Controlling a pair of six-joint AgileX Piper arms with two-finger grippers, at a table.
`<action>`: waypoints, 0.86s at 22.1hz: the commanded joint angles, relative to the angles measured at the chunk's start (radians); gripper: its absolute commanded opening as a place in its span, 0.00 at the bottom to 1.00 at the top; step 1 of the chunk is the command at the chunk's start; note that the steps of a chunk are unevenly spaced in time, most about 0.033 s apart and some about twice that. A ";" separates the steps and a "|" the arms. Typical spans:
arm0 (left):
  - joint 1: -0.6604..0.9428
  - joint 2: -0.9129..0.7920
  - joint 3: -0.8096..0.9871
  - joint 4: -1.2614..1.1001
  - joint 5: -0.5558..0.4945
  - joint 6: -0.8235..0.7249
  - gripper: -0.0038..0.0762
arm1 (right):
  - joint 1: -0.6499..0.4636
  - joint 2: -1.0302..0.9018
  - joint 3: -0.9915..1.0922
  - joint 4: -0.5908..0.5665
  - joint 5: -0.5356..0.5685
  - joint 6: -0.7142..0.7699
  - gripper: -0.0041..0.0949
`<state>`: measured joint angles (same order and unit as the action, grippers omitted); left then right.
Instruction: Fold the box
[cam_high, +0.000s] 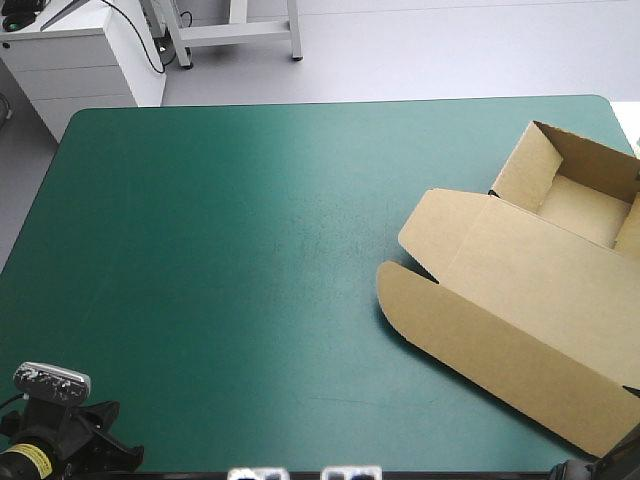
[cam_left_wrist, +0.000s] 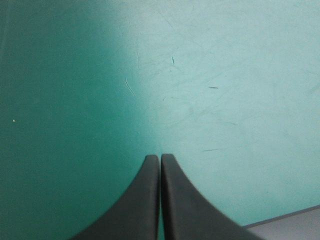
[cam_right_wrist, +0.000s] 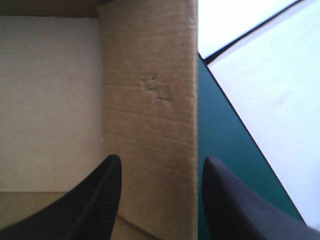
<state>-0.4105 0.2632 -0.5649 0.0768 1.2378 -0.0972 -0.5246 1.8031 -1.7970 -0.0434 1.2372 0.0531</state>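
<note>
The box (cam_high: 540, 290) lies on the right side of the teal-green cover (cam_high: 220, 280), askew to the table's edges. Its open tray (cam_high: 585, 205), walls raised, sits toward the far right corner. The lid (cam_high: 500, 330) lies flat, reaching from the tray toward the table's middle, its long edge slanting down to the near right corner.

The right gripper (cam_right_wrist: 161, 170) is by far the nearer one. Its black fingers stand apart, gripping nothing. A brown wall (cam_right_wrist: 150, 100) of the tray runs straight ahead through the gap between them, its length in line with the gripper. On one side of that wall is the pale tray floor (cam_right_wrist: 50, 100); on the other, a narrow wedge of cover and the table's edge. Whether the fingers touch the board cannot be told. The coming move probably turns on this straddle: one finger seems to be over the tray's inside and the other outside it, so closing would pinch the wall.

The left gripper (cam_left_wrist: 160, 162) is clenched on nothing, its fingers meeting in a point over bare cover near a table edge, well apart from the box.

The high view gives the box's whole layout but does not show the right gripper's fingers. Only the right wrist view shows the wall between the parted fingers, and the left wrist view shows that its gripper is closed.
</note>
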 joint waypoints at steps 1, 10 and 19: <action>-0.004 0.014 -0.025 0.002 0.046 -0.001 0.04 | -0.010 -0.153 -0.027 0.088 0.013 -0.035 0.48; -0.004 -0.056 -0.023 -0.003 -0.072 0.097 0.04 | 0.272 -0.606 0.326 0.281 0.003 -0.148 0.02; -0.004 -0.056 0.066 -0.185 -0.201 0.202 0.04 | 0.477 -1.019 0.796 0.285 -0.083 -0.169 0.02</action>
<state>-0.4105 0.1911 -0.4837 -0.0749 1.1156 0.0863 -0.0560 0.8854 -1.0818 0.2333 1.2182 -0.1043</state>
